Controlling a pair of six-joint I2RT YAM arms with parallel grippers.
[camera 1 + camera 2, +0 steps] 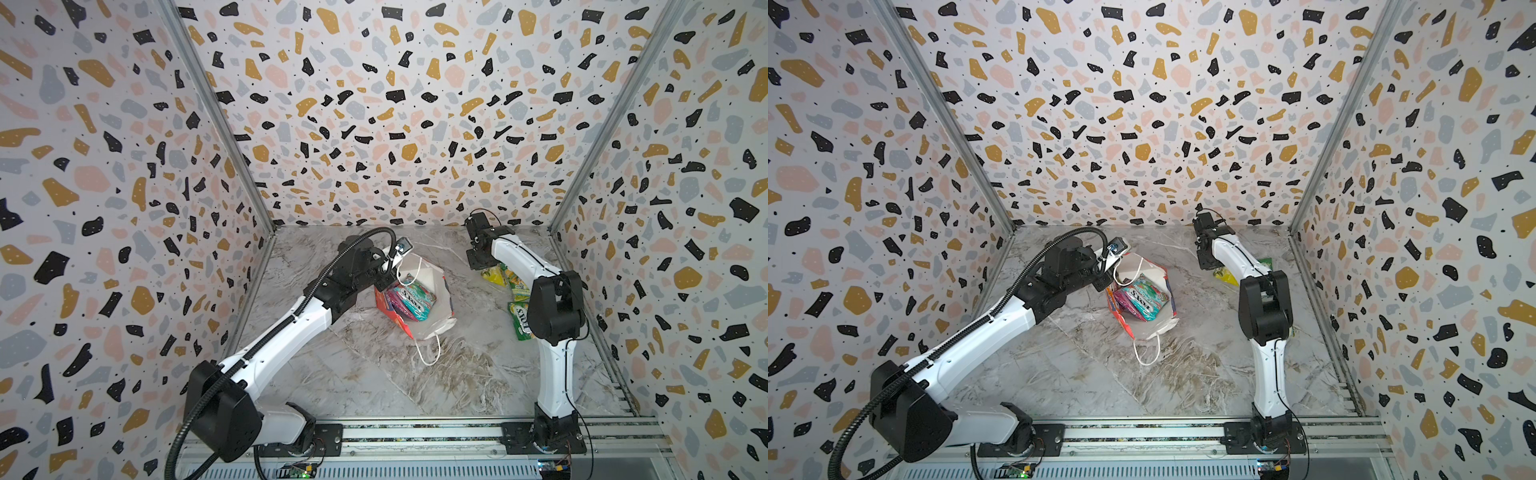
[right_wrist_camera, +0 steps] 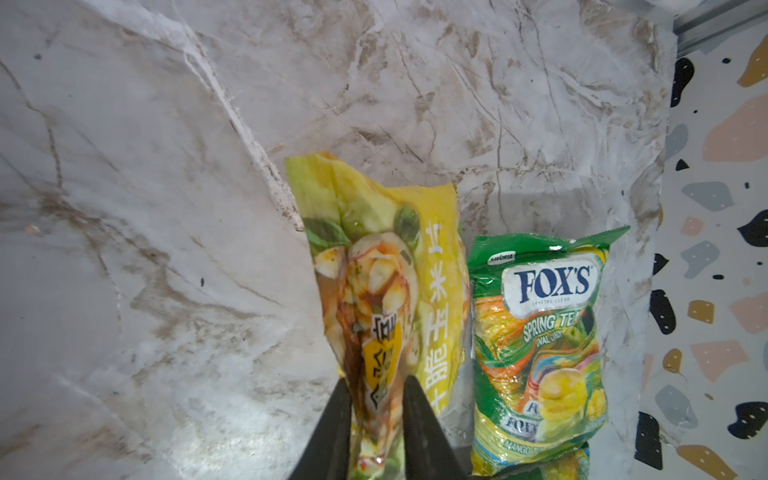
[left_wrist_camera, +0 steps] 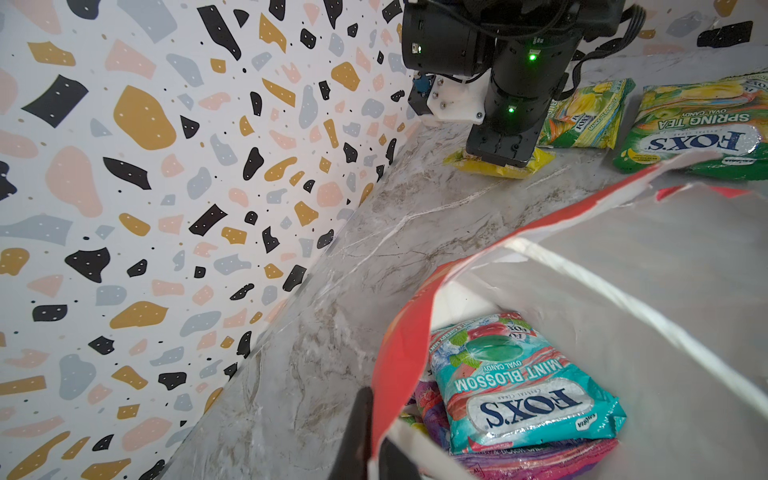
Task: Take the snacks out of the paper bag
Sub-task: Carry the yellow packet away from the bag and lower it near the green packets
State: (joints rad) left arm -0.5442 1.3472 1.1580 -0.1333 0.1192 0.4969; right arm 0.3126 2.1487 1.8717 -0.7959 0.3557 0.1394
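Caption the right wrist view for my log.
Fingers of the right gripper straddle a yellow snack packet on the marble table, beside a green FOX'S Spring Tea packet.

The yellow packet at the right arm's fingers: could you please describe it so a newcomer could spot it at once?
On the table, look far right, past the bag, where green packets lie. The yellow packet lies beside them, nearest the bag, with the right fingers straddling its end; unlike them, it carries Chinese characters, not FOX'S.
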